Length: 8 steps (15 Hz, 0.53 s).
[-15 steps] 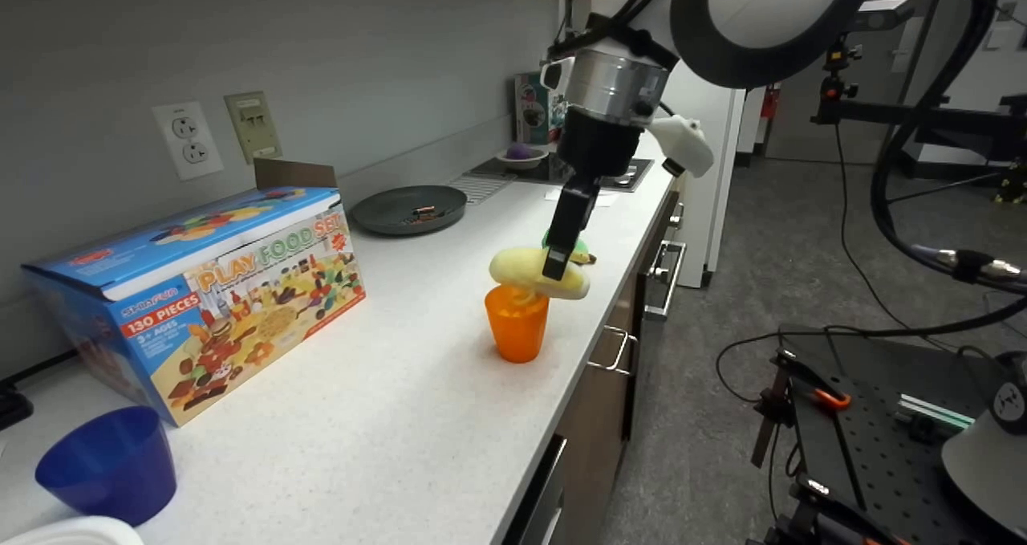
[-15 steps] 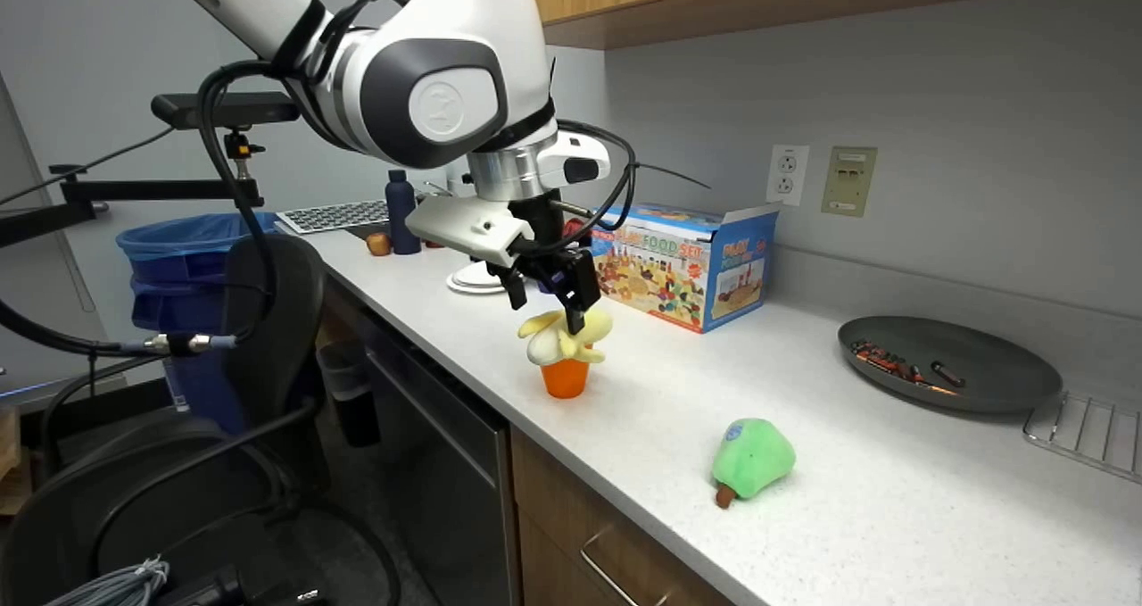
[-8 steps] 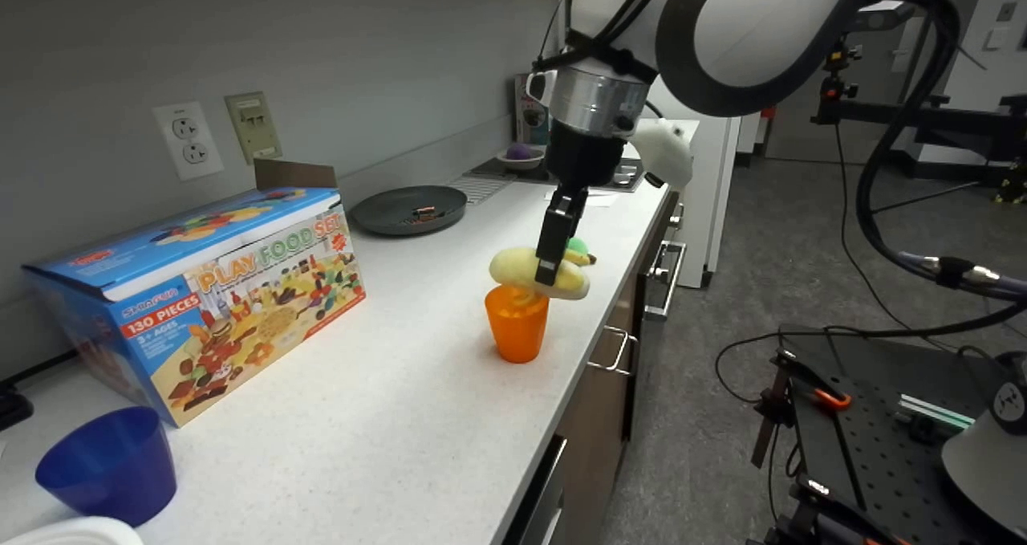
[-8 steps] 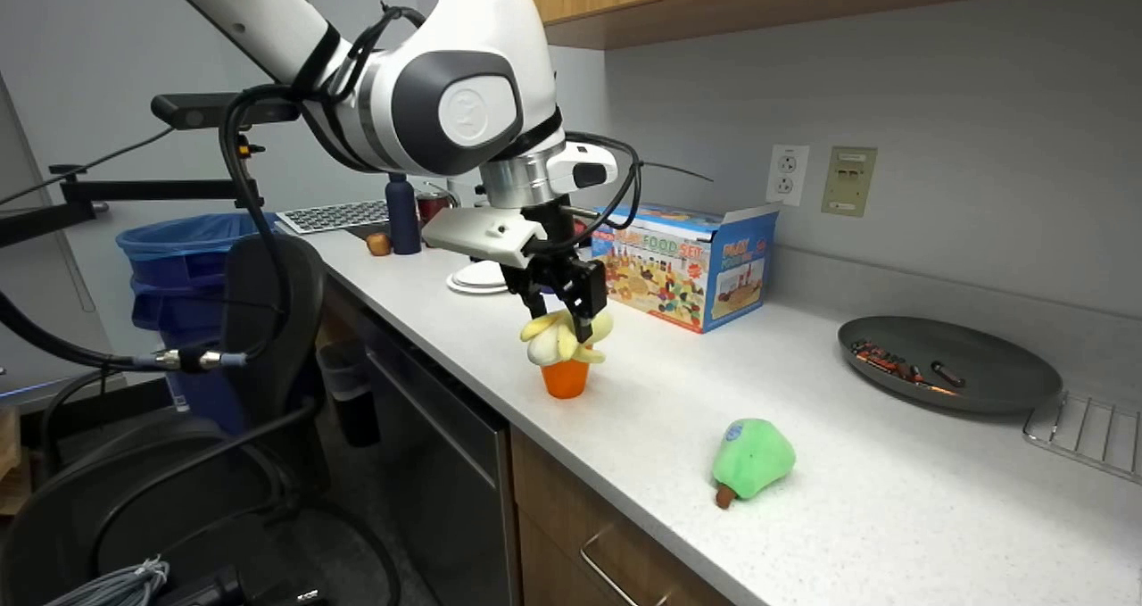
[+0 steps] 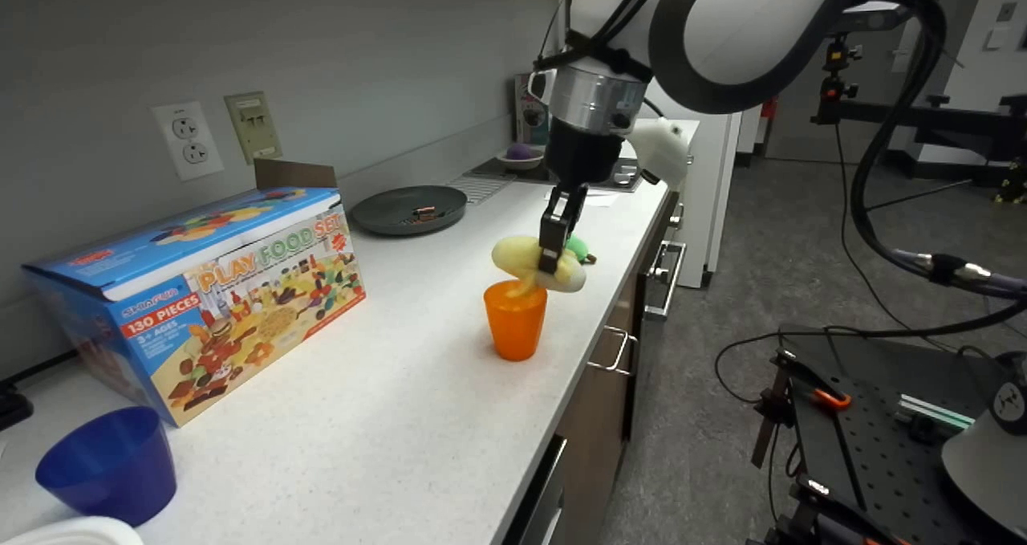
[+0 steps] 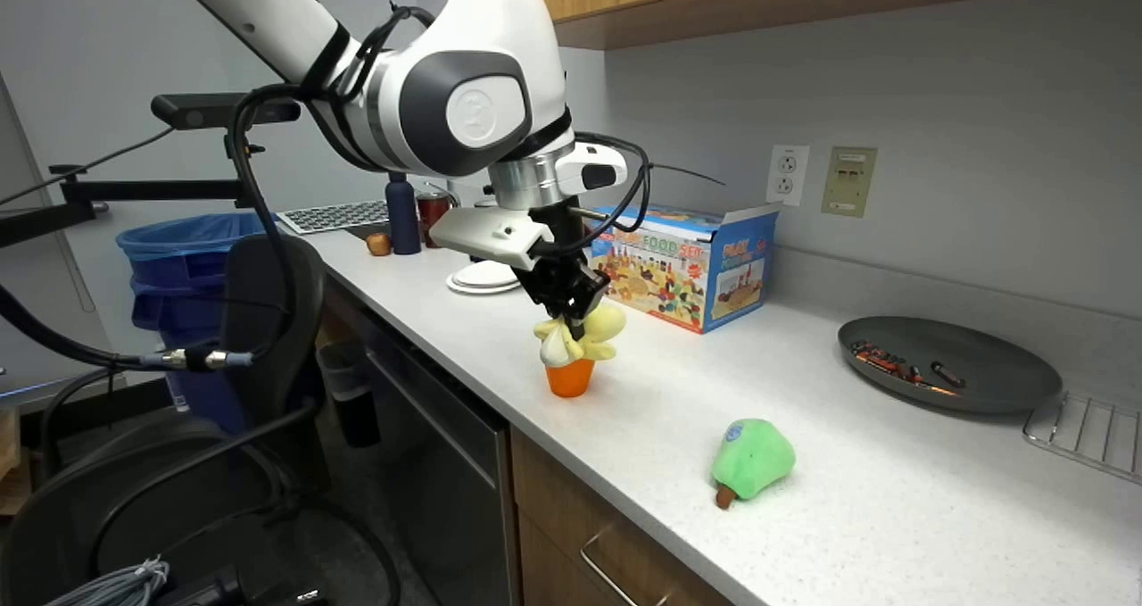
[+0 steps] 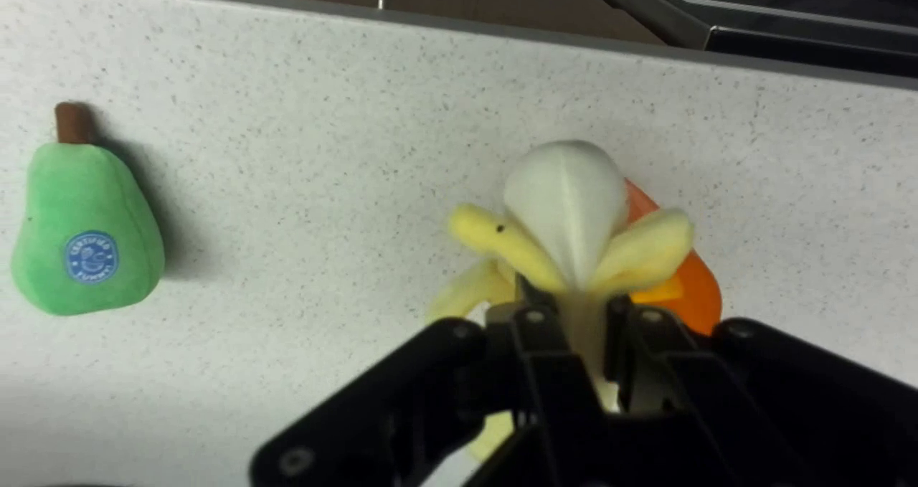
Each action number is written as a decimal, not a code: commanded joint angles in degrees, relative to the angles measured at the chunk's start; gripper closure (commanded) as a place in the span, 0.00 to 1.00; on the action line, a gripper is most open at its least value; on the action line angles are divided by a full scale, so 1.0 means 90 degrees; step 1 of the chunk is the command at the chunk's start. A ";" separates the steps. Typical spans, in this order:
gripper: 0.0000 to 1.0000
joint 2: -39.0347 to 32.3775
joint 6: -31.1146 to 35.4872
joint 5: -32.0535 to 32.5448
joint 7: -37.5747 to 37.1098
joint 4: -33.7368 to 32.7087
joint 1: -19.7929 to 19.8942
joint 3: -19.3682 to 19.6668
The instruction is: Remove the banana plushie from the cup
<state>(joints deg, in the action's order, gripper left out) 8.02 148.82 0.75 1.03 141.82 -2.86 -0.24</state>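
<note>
The banana plushie, yellow with a pale end and splayed peel flaps, sits over the orange cup on the counter. One yellow part of it dips inside the cup's rim, seen in an exterior view; how deep is hard to tell. My gripper is shut on the plushie's narrow middle, which is squeezed between the two fingers. From above, the plushie and fingers hide much of the cup. In both exterior views the gripper points down from above the cup, and the cup stands upright.
A green pear plushie lies on the counter away from the cup. The play food box stands by the wall, with a dark blue cup near it. A black pan rests farther along. The counter's front edge runs close to the orange cup.
My gripper has come down over the plushie and its jaws have closed on it. The plushie has bunched up, tilted and risen a little; the cup has shifted very slightly.
</note>
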 commanded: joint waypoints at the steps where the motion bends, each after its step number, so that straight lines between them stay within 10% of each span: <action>1: 1.00 0.0368 -0.0023 -0.0424 0.0179 -0.0074 0.0033 0.0069; 8: 0.97 0.0789 0.0195 -0.0898 -0.0113 -0.0215 0.0179 0.0291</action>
<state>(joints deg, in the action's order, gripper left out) 14.31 148.96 -5.94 1.41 140.38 -2.57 1.78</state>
